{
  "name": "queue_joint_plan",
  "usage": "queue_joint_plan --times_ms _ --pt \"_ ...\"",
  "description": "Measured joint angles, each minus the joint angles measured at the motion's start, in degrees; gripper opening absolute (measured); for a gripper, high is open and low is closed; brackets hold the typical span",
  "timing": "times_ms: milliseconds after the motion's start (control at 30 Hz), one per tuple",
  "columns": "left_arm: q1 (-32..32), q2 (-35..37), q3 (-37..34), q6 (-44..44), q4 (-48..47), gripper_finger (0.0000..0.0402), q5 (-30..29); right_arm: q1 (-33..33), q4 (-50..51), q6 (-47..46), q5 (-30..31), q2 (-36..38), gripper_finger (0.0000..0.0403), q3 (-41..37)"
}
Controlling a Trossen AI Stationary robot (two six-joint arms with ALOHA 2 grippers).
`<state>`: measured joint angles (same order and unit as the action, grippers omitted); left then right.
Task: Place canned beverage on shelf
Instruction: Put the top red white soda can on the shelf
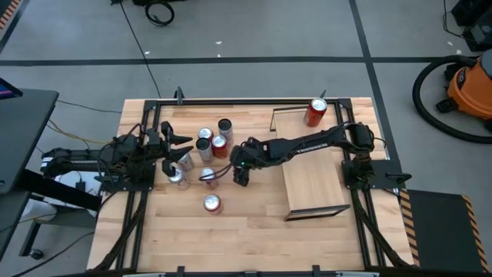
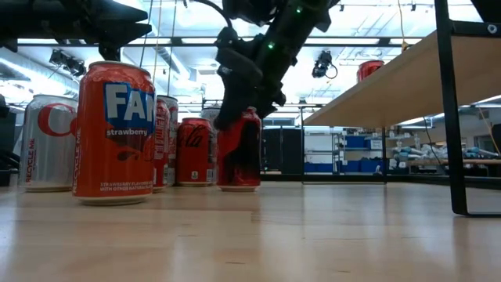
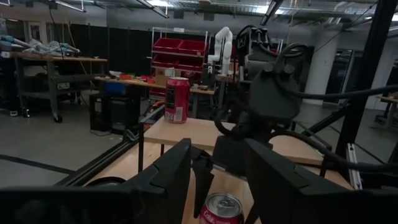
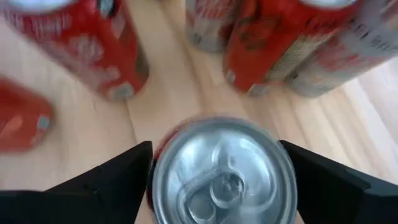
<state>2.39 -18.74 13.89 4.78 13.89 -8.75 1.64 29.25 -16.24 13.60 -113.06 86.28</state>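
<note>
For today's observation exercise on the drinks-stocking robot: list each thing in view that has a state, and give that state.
Right pincer: closed on an upright red can, gripping it.
Left pincer: fingers apart, empty, above the cans.
Shelf: raised, holding one upright can.
Group of cans: upright on the table.

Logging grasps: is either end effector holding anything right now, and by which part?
A can is held. The right end effector straddles an upright can from above, fingers against its sides. The left end effector holds nothing.
</note>
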Motion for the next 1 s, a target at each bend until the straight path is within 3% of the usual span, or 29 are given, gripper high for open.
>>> queue_joint_plan --times_ms 200,467,633,800,1000 --pt "0.02 -0.02 0.00 0.00 -0.02 0.0156 0.01 -2.14 0.70 6.36 -6.86 0.35 0.0310 0.11" --pt "0.02 -0.02 0.00 0.00 -0.03 0.0156 0.00 -4.03 2.48 31.43 -20.46 0.79 0.0335 0.09" --pt "0.01 -0.01 0.00 -0.70 -0.02 0.0156 0.00 -4.12 2.85 33.21 -21.34 0.79 0.0346 0.07" --pt "0.00 0.00 0.00 -0.74 -0.02 0.0156 0.00 -4.11 3.38 32.37 -20.77 0.60 0.0383 -0.14" --pt "0.01 0.00 0.00 -0.76 -0.04 0.0156 0.00 -2.67 3.14 29.54 -16.31 0.81 0.0393 -0.11"
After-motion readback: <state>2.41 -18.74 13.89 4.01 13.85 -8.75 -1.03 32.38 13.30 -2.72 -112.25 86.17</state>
